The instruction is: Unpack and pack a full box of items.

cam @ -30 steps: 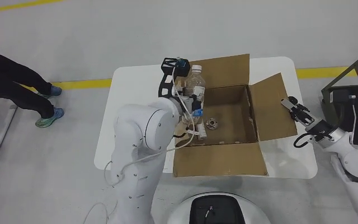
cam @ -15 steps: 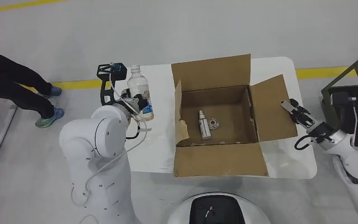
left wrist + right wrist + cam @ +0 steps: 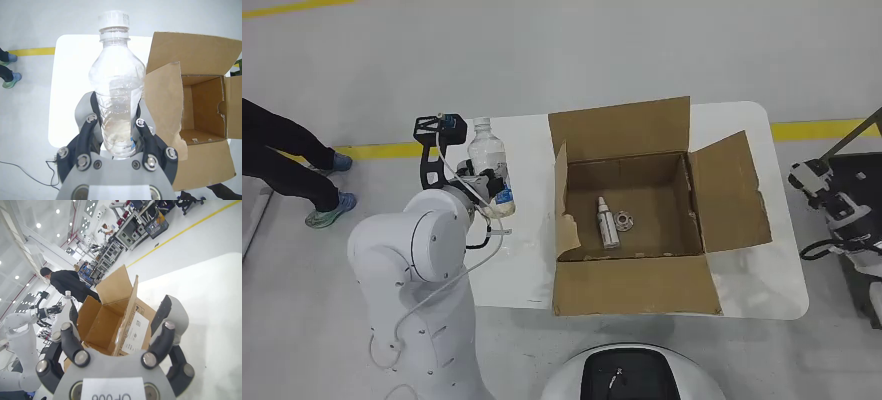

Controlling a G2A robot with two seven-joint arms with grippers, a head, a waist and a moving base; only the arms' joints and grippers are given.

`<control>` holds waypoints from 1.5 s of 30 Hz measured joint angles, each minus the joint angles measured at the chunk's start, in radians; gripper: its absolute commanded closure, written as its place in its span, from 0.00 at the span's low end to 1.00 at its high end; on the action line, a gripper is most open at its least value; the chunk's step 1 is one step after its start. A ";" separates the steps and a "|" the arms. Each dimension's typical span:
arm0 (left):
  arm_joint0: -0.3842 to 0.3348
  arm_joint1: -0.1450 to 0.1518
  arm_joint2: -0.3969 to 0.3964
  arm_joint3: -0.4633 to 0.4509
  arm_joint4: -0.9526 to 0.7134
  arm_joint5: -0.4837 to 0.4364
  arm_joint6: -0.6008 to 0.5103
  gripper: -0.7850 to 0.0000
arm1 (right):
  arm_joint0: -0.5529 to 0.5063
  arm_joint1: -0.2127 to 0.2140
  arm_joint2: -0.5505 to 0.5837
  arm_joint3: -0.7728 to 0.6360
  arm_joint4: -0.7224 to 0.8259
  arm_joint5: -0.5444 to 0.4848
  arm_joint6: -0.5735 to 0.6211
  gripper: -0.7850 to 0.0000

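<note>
while the left gripper (image 3: 115, 121) is clamped on the lower body of a clear plastic bottle (image 3: 115, 83), that bottle is held outside the cardboard box (image 3: 632, 285), off the box's left wall and above the white table (image 3: 512, 265). the bottle stands roughly upright, white cap (image 3: 113, 19) uppermost, and does not touch the box. the box sits on the table with all four flaps open. on the box floor, near its centre, a small spray bottle (image 3: 608, 222) lies on its side, and a round metal part (image 3: 625, 219) lies just beside it, on the side toward the box's right wall. the right gripper (image 3: 121, 308) is beyond the box's right flap, facing the labelled outer face. its fingers stand apart with nothing between them.
</note>
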 measured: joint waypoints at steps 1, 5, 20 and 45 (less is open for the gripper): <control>0.000 0.000 0.000 0.000 0.000 0.000 0.000 1.00 | -0.004 0.000 0.008 -0.020 -0.008 -0.005 -0.003 0.00; 0.009 0.001 -0.001 0.005 0.001 -0.003 0.010 1.00 | -0.015 0.001 0.025 -0.114 -0.074 -0.020 -0.011 0.76; 0.197 0.036 -0.067 0.157 0.016 -0.200 0.064 1.00 | 0.004 -0.001 -0.111 -0.193 -0.401 0.017 0.020 1.00; 0.226 0.050 -0.036 0.358 0.071 -0.227 0.185 1.00 | 0.086 0.000 -0.241 -0.276 -0.647 0.172 0.154 1.00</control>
